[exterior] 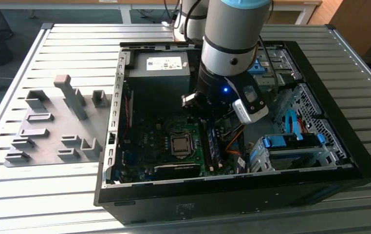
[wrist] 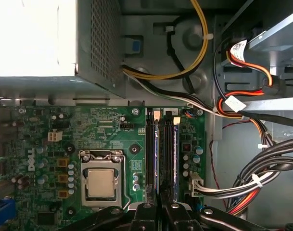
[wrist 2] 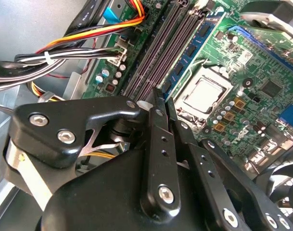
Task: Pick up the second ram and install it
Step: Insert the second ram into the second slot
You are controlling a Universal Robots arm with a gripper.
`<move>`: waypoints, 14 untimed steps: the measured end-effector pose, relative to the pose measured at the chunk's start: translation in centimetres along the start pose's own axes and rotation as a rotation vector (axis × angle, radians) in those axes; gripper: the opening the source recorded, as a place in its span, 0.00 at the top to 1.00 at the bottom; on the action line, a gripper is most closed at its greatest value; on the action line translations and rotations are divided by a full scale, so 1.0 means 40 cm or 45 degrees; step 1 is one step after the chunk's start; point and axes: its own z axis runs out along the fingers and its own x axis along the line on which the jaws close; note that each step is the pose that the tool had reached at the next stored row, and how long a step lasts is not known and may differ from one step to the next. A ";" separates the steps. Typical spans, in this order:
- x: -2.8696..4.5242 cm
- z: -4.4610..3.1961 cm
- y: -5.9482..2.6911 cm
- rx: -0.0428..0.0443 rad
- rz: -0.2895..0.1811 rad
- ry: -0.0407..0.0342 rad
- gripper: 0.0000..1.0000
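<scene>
In the exterior view, starting at the left, we see grey blocks on the table, right beside the open case at their 3 o'clock. Inside the case the processor sits on the board, and just at its 3 o'clock lies the ram, a thin dark strip among the slots. Its long axis runs roughly 12 to 6 o'clock. The hand hangs over the strip's 12 o'clock end, so the ram stretches away from it toward 6. In the first wrist view the ram runs edge-on straight out from the hand, in line with the slit between its fingers. Those fingers are drawn nearly together. They pinch the ram.
</scene>
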 end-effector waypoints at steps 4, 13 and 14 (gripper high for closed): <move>0.000 0.000 0.000 0.000 0.000 0.0000 0.86; 0.000 0.015 0.000 0.000 0.000 0.0001 0.86; 0.000 0.019 0.000 0.000 0.000 0.0001 0.86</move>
